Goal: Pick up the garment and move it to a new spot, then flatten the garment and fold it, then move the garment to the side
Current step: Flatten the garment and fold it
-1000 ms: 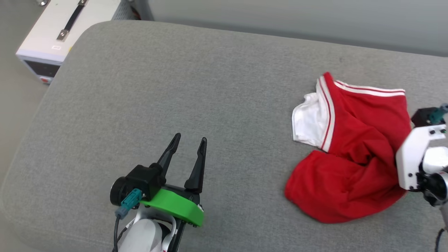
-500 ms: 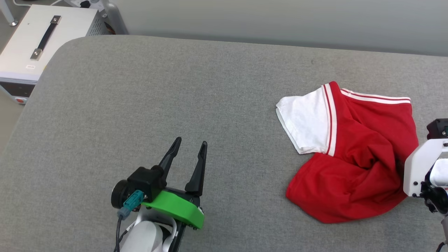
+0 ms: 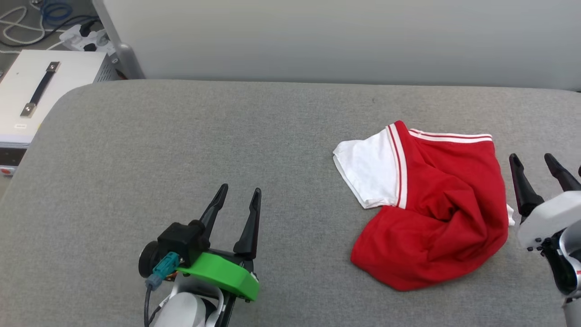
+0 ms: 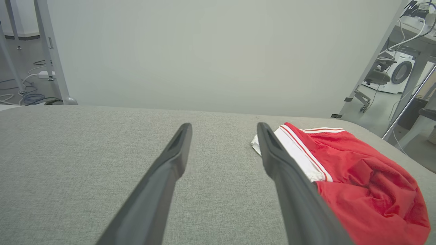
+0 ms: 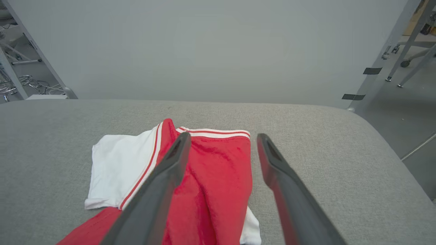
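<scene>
The garment point(image 3: 435, 218) is seen crumpled on the right of the grey padded worktop point(image 3: 181, 136), just beside the right gripper point(image 3: 531, 158); its fingers and those of the left gripper point(image 3: 240, 189) are spread, empty. Light, limp cloth is expected to sag, so the striped hem point(image 3: 449, 136) is best pinched.

**Red and white shirt on grey cushion**

We tag the garment point(image 3: 435, 227) as solid red across the body. Its sleeve point(image 3: 367, 175) is plain white, and a white band with a thin red stripe runs along the seam. The trim point(image 3: 449, 136) at the top edge is white with one red line. The cushion point(image 3: 204, 136) is a flecked mid-grey, with no pattern.

We mark the left gripper point(image 3: 240, 189) with black fingers, a bright green bracket point(image 3: 222, 274) and a teal connector point(image 3: 163, 268). The right gripper point(image 3: 531, 157) has black fingers too, on a white housing point(image 3: 544, 218). The box point(image 3: 68, 72) is white with a black handle point(image 3: 38, 88). The wall point(image 3: 317, 36) is pale grey.
</scene>
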Controlling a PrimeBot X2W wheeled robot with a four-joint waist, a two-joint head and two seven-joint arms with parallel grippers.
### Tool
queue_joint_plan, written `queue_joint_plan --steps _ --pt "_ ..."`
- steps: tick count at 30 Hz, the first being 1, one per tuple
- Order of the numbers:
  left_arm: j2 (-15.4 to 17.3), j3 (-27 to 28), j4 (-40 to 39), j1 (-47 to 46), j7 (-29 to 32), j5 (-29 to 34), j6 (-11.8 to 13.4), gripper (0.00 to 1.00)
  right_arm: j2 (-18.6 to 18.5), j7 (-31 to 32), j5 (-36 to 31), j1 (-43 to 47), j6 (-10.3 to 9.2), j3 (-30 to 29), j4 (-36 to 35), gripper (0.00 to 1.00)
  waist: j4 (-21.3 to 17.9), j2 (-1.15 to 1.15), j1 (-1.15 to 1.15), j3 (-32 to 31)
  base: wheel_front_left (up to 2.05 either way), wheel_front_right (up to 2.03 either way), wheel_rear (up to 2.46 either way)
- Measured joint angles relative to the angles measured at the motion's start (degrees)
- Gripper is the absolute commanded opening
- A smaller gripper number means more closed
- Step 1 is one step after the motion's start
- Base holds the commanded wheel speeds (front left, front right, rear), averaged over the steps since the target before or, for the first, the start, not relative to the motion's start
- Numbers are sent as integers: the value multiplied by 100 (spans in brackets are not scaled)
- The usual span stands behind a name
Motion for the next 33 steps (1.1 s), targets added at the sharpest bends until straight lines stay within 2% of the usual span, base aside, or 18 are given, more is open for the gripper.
queue_joint_plan --steps 5,12,17,25,30,33 --pt "-2 40 -82 66 0 -108 0 100 318 -953 -11 553 0 -111 -534 100 -186 0 0 -133 0 0 0" --pt "-3 137 -163 250 0 -279 0 100 844 -1737 -107 1270 0 -86 -1004 100 -381 0 0 -220 0 0 0" --pt "-3 203 -158 369 0 -301 0 100 1146 -1945 -179 1541 0 -93 -1087 100 -452 0 0 -210 0 0 0" --pt "-3 182 -276 337 0 -488 0 100 1271 -2020 -249 1565 0 -46 -1147 100 -616 0 0 -104 0 0 0" --pt "171 -331 52 -412 197 -436 0 100 1289 -2016 -250 1557 0 -24 -1239 100 -773 0 0 57 0 0 0" --pt "424 -561 79 -1179 787 -544 0 100 1305 -1990 -250 1530 0 -16 -1333 100 -854 0 0 192 0 0 0"
